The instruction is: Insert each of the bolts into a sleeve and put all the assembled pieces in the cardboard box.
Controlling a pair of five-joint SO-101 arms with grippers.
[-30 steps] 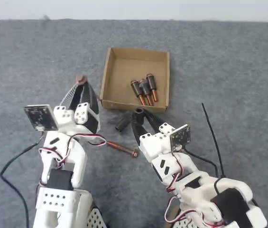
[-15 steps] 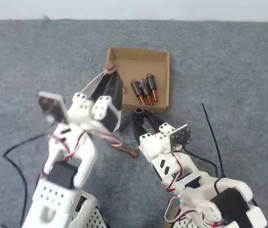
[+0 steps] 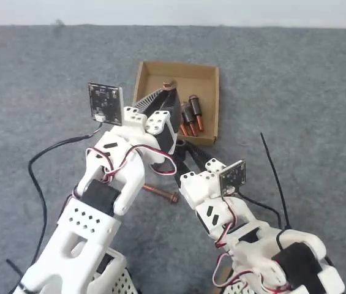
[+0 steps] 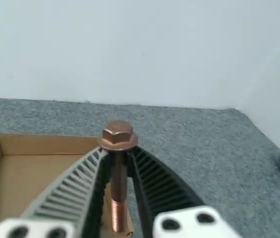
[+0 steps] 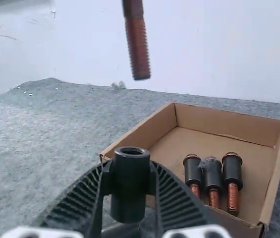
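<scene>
Presently we record a copper-coloured bolt with a flanged hexagonal head and a threaded shank, standing upright with the head uppermost. The left gripper has its ribbed grey fingers drawn narrow on the shank just below the head, and the threaded end hangs free beneath them. In the high view this bolt is held over the cardboard box, near the middle of its floor.

The right gripper is clamped on a black cylindrical sleeve, which stands upright between its fingers with the bore facing up. We place the sleeve outside the box, near its wall at 6 o'clock. The bolt's tip hangs higher than the sleeve and apart from it.

Three assembled pieces, black sleeves with copper shanks protruding, lie side by side on the 3 o'clock half of the box floor. A loose bolt lies on the grey table at 6 o'clock from the box, between the arms.
</scene>
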